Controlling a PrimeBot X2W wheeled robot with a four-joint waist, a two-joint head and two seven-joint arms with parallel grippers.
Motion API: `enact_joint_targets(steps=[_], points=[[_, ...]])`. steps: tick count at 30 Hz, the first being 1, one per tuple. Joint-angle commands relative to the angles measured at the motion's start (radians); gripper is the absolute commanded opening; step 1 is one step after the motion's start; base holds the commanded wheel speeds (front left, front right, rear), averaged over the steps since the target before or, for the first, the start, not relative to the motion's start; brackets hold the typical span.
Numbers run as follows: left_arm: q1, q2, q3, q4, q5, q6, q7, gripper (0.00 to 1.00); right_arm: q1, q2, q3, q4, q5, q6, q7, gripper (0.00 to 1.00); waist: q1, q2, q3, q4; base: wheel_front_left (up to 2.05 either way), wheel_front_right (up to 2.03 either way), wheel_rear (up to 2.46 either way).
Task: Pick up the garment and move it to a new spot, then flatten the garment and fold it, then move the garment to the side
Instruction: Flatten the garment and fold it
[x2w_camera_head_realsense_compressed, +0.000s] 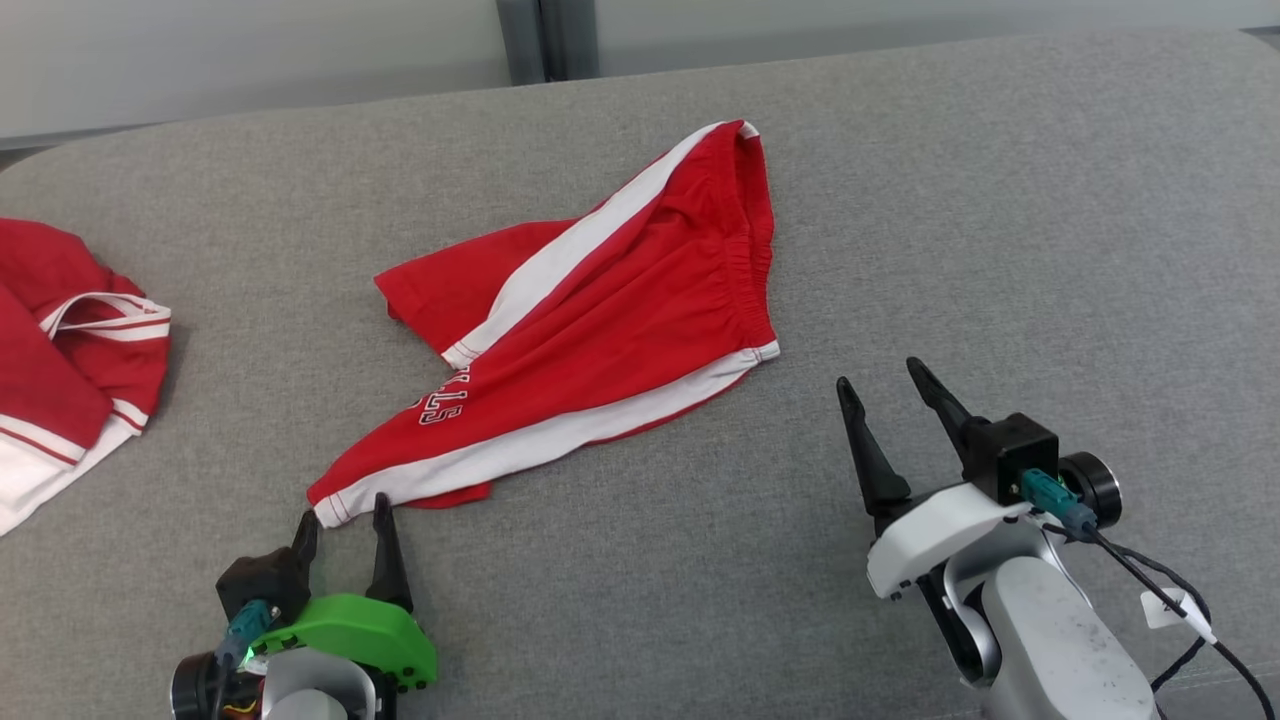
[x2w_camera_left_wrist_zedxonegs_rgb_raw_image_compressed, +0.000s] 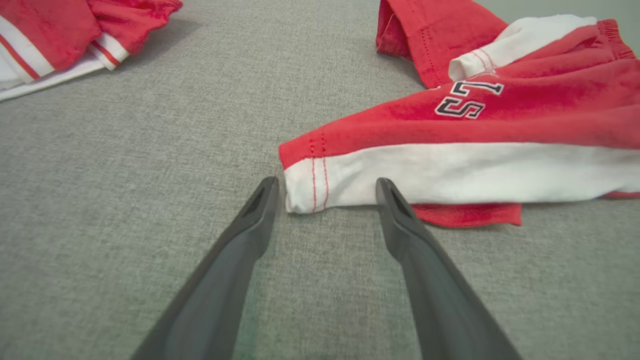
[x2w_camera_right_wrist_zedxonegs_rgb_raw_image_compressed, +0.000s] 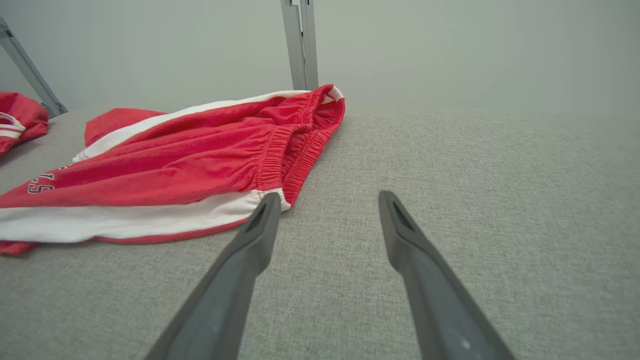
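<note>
Left gripper (x2w_camera_head_realsense_compressed: 344, 512) hangs released, fingertips straddling the near hem corner of the red shorts (x2w_camera_head_realsense_compressed: 620, 330), which lie on the grey cushion (x2w_camera_head_realsense_compressed: 1000, 250), long axis running away rightward. Right gripper (x2w_camera_head_realsense_compressed: 880, 375), also released, sits just beside the waistband (x2w_camera_head_realsense_compressed: 752, 260). Another red garment (x2w_camera_head_realsense_compressed: 70, 350) lies well apart, left; nothing obstructs.

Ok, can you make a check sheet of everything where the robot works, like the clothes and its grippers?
Surface: grey fabric surface, flat, no stains seen.
Job's things: red shorts with white stripes, lying rumpled and unfolded in the middle.
Clutter: another red and white garment at the left edge.
Grippers: left gripper open, fingers either side of the shorts' hem corner; right gripper open, beside the waistband end, holding nothing.
Cables: black cable by the right wrist.
Surroundings: pale wall and grey post behind.
</note>
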Motion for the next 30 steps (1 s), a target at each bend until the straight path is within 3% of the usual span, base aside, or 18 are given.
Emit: enact_joint_targets(steps=[1, 2, 3, 4, 26, 27, 28, 29, 30], points=[[-0.019, 0.004, -0.003, -0.003, -0.005, -0.003, -0.001, 0.69, -0.016, -0.001, 0.003, 0.004, -0.008, -0.001, -0.003, 1.00, 0.0000, 0.0000, 0.020, 0.017, 0.00, 0.00, 0.00], [-0.023, 0.004, -0.008, -0.005, -0.004, -0.004, -0.001, 0.34, -0.023, -0.001, 0.008, 0.009, -0.008, -0.001, -0.003, 1.00, 0.0000, 0.0000, 0.026, 0.021, 0.00, 0.00, 0.00], [-0.027, 0.004, -0.012, -0.006, -0.004, -0.004, -0.001, 0.05, -0.029, -0.001, 0.013, 0.015, -0.012, -0.001, -0.003, 1.00, 0.0000, 0.0000, 0.031, 0.024, 0.00, 0.00, 0.00], [-0.030, 0.004, -0.014, -0.008, -0.009, -0.002, -0.001, 0.00, -0.039, -0.001, 0.017, 0.019, -0.015, -0.001, -0.003, 1.00, 0.0000, 0.0000, 0.036, 0.028, 0.00, 0.00, 0.00], [-0.088, 0.004, -0.094, -0.048, -0.022, -0.004, 0.000, 0.00, -0.222, -0.056, 0.126, 0.215, -0.060, -0.001, -0.003, 1.00, 0.0000, 0.0000, 0.138, 0.124, 0.00, 0.00, 0.00], [-0.092, 0.004, -0.097, -0.048, -0.023, -0.005, 0.000, 0.00, -0.226, -0.057, 0.128, 0.222, -0.060, -0.001, -0.003, 0.93, 0.0000, 0.0000, 0.141, 0.128, 0.00, 0.00, 0.00], [-0.095, 0.004, -0.098, -0.050, -0.023, -0.005, 0.000, 0.00, -0.230, -0.058, 0.127, 0.226, -0.059, -0.001, -0.003, 0.62, 0.0000, 0.0000, 0.143, 0.131, 0.00, 0.00, 0.00], [-0.096, 0.004, -0.099, -0.053, -0.020, -0.003, 0.000, 0.00, -0.232, -0.057, 0.126, 0.228, -0.058, -0.001, -0.003, 0.14, 0.0000, 0.0000, 0.144, 0.134, 0.00, 0.00, 0.00], [-0.097, 0.004, -0.097, -0.061, -0.015, -0.002, 0.000, 0.00, -0.232, -0.054, 0.127, 0.223, -0.051, -0.001, -0.003, 0.00, 0.0000, 0.0000, 0.145, 0.136, 0.00, 0.00, 0.00]])
